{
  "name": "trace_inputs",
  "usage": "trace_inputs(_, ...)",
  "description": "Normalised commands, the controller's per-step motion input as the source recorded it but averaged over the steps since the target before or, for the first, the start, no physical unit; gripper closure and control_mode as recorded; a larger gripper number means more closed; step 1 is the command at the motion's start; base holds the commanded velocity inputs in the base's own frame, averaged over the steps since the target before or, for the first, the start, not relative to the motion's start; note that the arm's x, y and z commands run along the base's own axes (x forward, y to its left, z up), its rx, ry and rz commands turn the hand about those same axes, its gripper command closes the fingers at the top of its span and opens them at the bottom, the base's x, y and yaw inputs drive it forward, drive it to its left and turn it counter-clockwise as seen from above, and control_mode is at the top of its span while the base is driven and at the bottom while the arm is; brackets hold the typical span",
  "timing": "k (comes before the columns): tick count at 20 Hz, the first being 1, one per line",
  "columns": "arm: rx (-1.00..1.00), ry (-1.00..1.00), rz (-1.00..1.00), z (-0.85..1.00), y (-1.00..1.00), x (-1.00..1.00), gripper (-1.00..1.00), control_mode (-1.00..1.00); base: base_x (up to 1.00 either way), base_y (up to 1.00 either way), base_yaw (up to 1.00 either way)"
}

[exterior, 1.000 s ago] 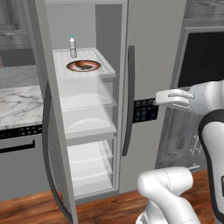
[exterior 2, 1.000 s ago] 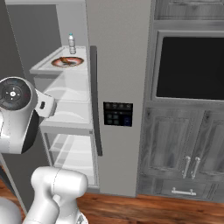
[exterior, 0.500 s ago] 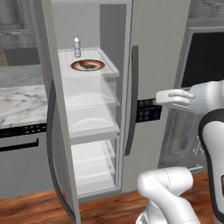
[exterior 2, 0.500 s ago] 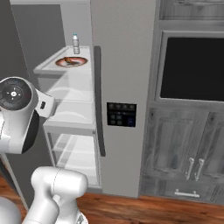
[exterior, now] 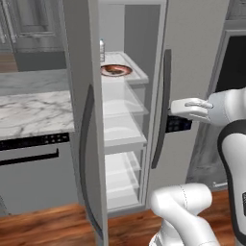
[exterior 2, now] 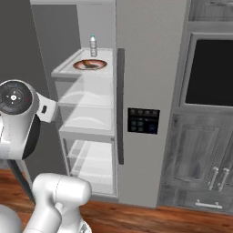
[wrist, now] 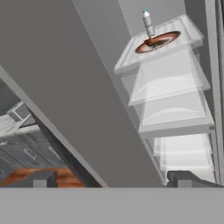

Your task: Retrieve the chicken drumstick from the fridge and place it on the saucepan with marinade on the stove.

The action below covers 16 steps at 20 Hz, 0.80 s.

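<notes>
In the hand view the gripper (wrist: 111, 178) sits at six o'clock with its two dark fingertips (wrist: 44, 178) spread wide apart and nothing between them. Just beyond, the open left door (exterior: 82, 115) of the fridge (exterior 2: 145, 68) crosses the view diagonally. Past it, toward one o'clock, the white shelves (wrist: 173, 109) stack upward. On the top shelf (exterior 2: 82, 68) rests a round red-rimmed plate (exterior: 116, 70) bearing the chicken drumstick (exterior: 114, 70), a small brown lump. A small bottle (exterior 2: 93, 46) stands upright at the plate's twelve o'clock, just behind it.
</notes>
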Motion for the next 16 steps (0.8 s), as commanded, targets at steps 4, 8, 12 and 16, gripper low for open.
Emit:
trace_inputs(4, 0.0, 0.0, 0.0, 0.0, 0.0, 0.0, -1.0, 1.0, 0.23, 0.3, 0.0)
trace_inputs(8, 0.0, 0.0, 0.0, 0.0, 0.0, 0.0, -1.0, 1.0, 0.51, 0.02, 0.0)
trace_inputs(12, 0.0, 0.0, 0.0, 0.0, 0.0, 0.0, -1.0, 1.0, 0.66, 0.0, 0.0)
trace_inputs(16, 0.0, 0.0, 0.0, 0.0, 0.0, 0.0, -1.0, 1.0, 0.78, 0.0, 0.0)
